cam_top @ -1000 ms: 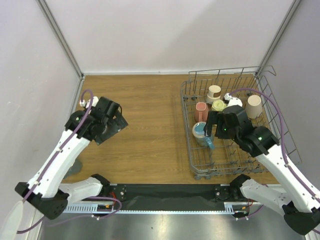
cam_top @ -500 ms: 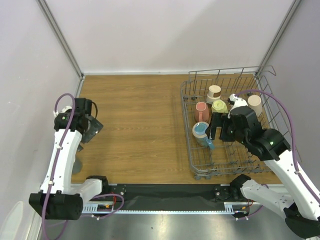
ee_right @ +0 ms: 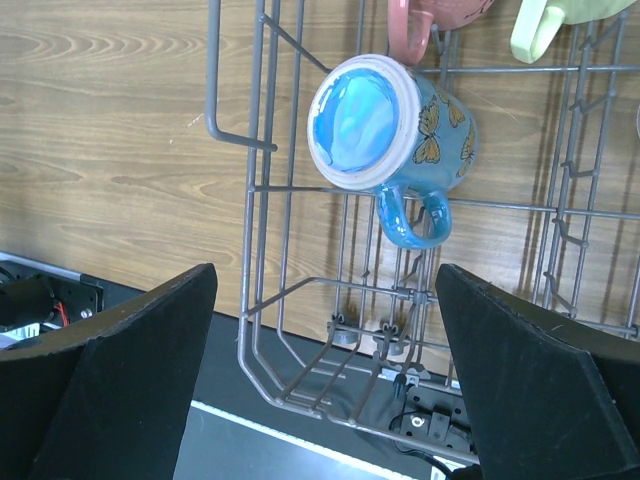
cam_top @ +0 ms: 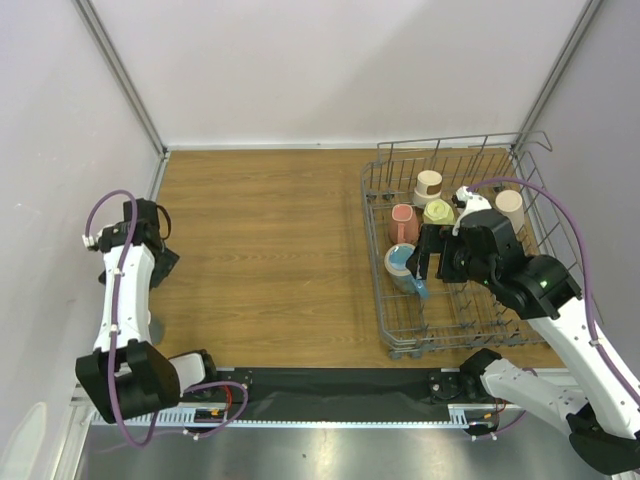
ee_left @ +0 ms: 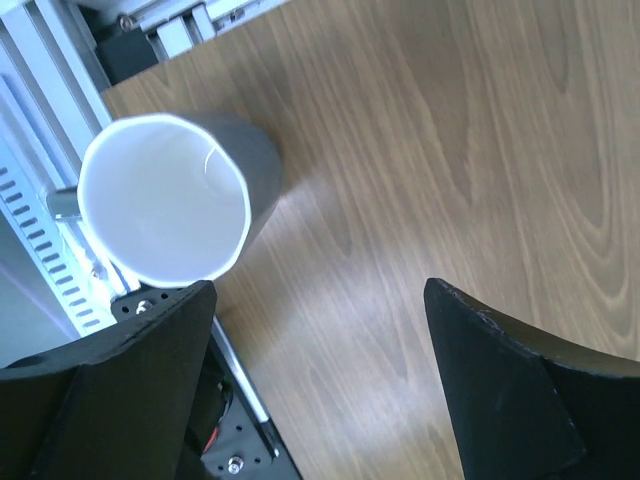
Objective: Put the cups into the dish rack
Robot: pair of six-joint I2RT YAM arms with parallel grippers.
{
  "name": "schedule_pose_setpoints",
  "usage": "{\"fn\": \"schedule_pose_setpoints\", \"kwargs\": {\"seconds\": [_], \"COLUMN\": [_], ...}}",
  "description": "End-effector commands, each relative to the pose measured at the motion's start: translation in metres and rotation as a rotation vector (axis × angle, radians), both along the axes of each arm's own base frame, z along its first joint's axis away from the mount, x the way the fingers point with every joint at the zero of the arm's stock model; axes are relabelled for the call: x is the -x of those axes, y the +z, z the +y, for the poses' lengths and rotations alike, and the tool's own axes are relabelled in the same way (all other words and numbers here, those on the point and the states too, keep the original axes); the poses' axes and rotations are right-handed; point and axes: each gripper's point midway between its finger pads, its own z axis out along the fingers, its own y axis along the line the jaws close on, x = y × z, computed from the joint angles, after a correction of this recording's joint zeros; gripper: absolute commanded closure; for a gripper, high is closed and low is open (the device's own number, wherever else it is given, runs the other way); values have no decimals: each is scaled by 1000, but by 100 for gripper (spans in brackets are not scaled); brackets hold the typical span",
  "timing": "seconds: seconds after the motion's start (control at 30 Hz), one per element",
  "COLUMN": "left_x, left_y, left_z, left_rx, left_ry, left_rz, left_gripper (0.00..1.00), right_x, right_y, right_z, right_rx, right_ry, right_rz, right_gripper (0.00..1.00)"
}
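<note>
Cups mostly sit in the rack (cam_top: 378, 200) on the right of the desk (cam_top: 280, 220). A blue mug (ee_right: 365, 125) rests near its front-left corner, propped by the wires, with a pink cup (cam_top: 403, 222), yellow cup (cam_top: 437, 210) and beige cup (cam_top: 428, 183) behind. Your right claw (ee_right: 320, 370) hovers over the blue mug, fingers apart and empty. One grey cup (ee_left: 170, 200) stands upright by the desk's near-left edge. Your left claw (ee_left: 320, 380), also spread and empty, points down beside it, probably lining up a grasp.
</note>
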Motion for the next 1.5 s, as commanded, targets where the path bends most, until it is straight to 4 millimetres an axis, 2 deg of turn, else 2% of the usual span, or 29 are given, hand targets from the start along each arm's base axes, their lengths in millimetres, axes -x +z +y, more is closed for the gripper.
{"fn": "schedule_pose_setpoints", "kwargs": {"seconds": [0.0,0.17,0.3,0.43,0.77,0.97,1.03,1.07,1.1,1.13,1.17,1.33,1.37,1.43,1.47], "left_x": [-10,-6,1,5,13,21,22,21,19,16,17,-2,-13,-24,-37], "left_y": [6,-3,-14,-20,-58,-78,-82,-82,-83,-83,-82,-68,-54,-38,-17], "left_z": [18,28,35,43,45,44,40,38,34,31,25,-8,-11,-32,-44], "left_rx": [-79,-103,-115,-126,-76,-32,-15,-6,19,40,65,178,176,204,207], "left_ry": [15,30,49,67,83,123,134,136,141,138,151,119,103,22,-25], "left_rz": [-25,15,48,70,140,164,157,150,132,113,104,-25,-81,-117,-185], "left_gripper": [9,10,16,17,25,40,56,66,71,78,99,100,100,100,100], "right_x": [-1,-4,-5,-4,-2,5,7,8,8,9,10,14,14,14,15], "right_y": [13,14,15,16,18,17,18,18,18,19,19,14,13,14,15], "right_z": [2,1,0,-3,-12,-21,-23,-24,-24,-25,-25,-27,-27,-26,-25], "right_rx": [-9,-2,8,9,8,-7,-11,-13,-13,-14,-18,-3,0,-2,-9], "right_ry": [16,13,11,-5,-54,-97,-107,-112,-115,-118,-118,-105,-106,-97,-89], "right_rz": [-24,-32,-35,-37,-41,-40,-40,-40,-37,-39,-38,-26,-22,-23,-21], "right_gripper": [2,1,1,1,1,1,1,1,1,1,1,1,1,0,1]}}
